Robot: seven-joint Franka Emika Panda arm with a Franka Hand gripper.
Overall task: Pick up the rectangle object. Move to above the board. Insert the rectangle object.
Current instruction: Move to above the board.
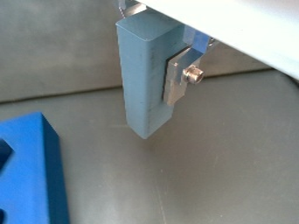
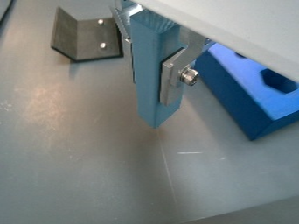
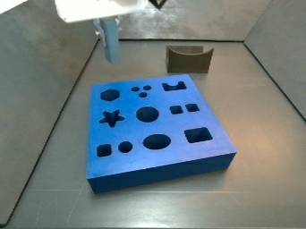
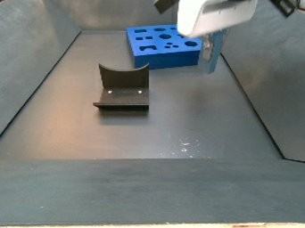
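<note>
Hanging clear of the table (image 3: 48,152), the rectangle object (image 1: 146,74) is pinched upright between the gripper (image 1: 158,54) fingers; one silver finger plate (image 1: 177,74) with its screw lies flat against the block's side in both wrist views. Block is light blue, matte, square in section; its lower end is free, with bare table under it (image 2: 156,87).

Table surface: dull grey, smooth, faintly scuffed, with small bright specks near the front in a side view (image 4: 185,147). Grey walls close the work area on the sides and back, forming a shallow trough.

Board (image 3: 156,125): bright blue thick slab lying flat on the table, star, hexagon, circle and square cut-outs in its top. In a side view the held block (image 3: 110,40) hangs beyond the board's far left corner, beside it and not over it. In the opposite side view, the block (image 4: 211,53) hangs at the board's (image 4: 161,44) right edge.

Fixture (image 3: 188,59): dark L-shaped bracket standing on the table, apart from the board, near the back wall; also seen in a wrist view (image 2: 84,35).
</note>
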